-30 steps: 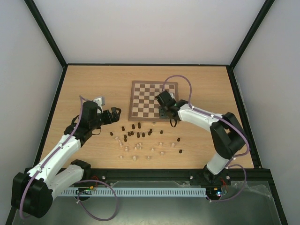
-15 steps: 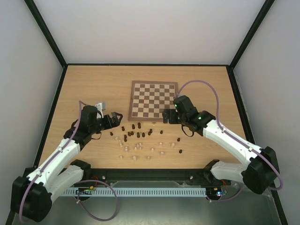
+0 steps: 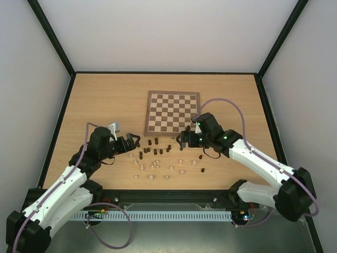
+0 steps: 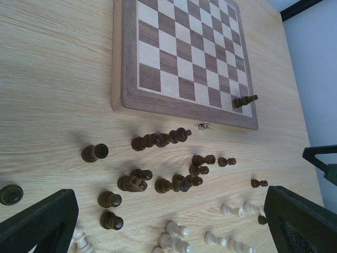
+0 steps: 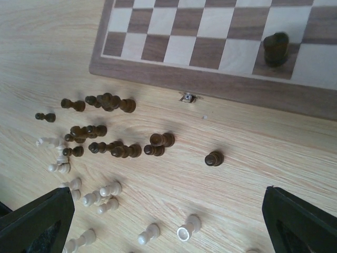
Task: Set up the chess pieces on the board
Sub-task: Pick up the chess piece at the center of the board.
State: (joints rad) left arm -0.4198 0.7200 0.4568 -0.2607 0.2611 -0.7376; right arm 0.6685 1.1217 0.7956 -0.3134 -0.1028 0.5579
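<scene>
So the chess pieces (image 3: 158,156) were pretty much all off the board (image 3: 172,112), scattered in a loose bunch on the table (image 3: 105,100) just off its near edge. Only one dark piece (image 5: 276,48) was actually on the board. It stood on what looked like a dark square in the row nearest the arms, toward the right corner. The dark ones (image 4: 160,139) sat closest to the board, standing upright. The pale ones (image 5: 102,194) were further back toward the arm bases, standing upright too. There was a little metal clasp (image 5: 187,97) on the board's near edge.

The left gripper (image 3: 131,142) hung at the left end of the bunch, its fingers (image 4: 37,224) spread wide with nothing between them. The pieces lay ahead of the fingertips and the board was beyond that.

The right gripper (image 3: 182,140) was at the right end of the bunch, near the board's near right corner. Its fingers (image 5: 300,219) were also wide apart and empty. In its wrist view, the dark pieces were ahead of the finger on the left side, and the lone piece on the board was ahead of the other.
</scene>
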